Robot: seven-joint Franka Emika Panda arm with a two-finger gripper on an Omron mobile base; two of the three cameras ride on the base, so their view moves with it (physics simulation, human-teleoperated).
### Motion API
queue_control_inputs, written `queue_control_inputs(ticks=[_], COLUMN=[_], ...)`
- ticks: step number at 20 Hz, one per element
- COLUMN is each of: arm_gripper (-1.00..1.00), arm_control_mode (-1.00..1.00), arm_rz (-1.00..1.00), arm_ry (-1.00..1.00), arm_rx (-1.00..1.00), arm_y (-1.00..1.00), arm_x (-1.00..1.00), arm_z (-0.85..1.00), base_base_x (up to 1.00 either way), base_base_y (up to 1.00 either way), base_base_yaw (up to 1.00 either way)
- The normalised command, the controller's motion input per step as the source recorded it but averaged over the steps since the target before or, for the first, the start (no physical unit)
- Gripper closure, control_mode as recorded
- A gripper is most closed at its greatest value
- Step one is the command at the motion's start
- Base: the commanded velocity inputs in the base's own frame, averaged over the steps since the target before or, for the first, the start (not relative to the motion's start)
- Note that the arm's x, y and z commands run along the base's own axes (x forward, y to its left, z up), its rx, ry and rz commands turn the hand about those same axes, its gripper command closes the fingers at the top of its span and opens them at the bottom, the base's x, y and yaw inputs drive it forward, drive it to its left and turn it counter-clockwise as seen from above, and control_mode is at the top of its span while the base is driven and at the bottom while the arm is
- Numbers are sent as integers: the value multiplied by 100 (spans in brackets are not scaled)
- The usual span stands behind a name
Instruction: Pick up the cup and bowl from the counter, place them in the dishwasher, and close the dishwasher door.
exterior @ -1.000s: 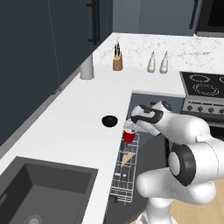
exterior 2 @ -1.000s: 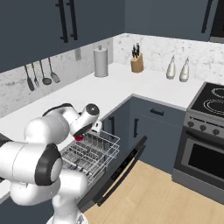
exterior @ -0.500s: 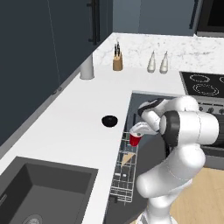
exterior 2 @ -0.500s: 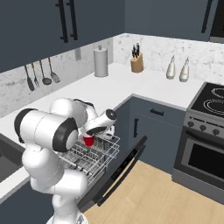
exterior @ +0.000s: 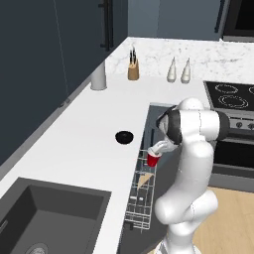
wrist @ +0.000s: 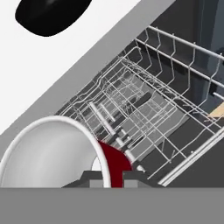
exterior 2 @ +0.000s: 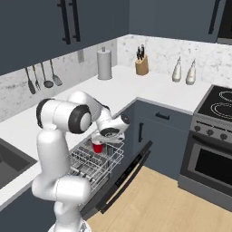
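Open wire rack (exterior 2: 97, 161) lies unobstructed below; bowl (exterior: 124, 136) stands apart.

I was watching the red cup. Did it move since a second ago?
Yes. The red cup, shut in the gripper, has swung away from the black bowl on the counter, out over the wire rack.

My arm (exterior: 191, 163) is built of glossy white, rounded link shells stacked in bulbous segments, some joined by a dark grey to black ring at the joint. In the right base view one joint (exterior 2: 74, 118) presents a large circular white cap set in a dark ring. The lower links swell into smooth, near-spherical casings. The hand ends in a white body with a dark round face. I see no cables, screws or markings.
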Motion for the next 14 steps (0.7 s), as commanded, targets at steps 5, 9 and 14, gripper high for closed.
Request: queue_control_inputs(ticks=[5,9,14], arm_gripper=[100,100,100], arm_control_mode=[-100,-100,-100], arm_rz=[20,1,0], arm_ry=[-3,-14,-21], arm_rx=[0,0,0], arm_y=[0,18,7], arm_x=[49,43,34], arm_z=[-34,-31,-42], base_base_x=[0,0,0], base_base_y=[0,0,0], base_base_yaw=[0,0,0])
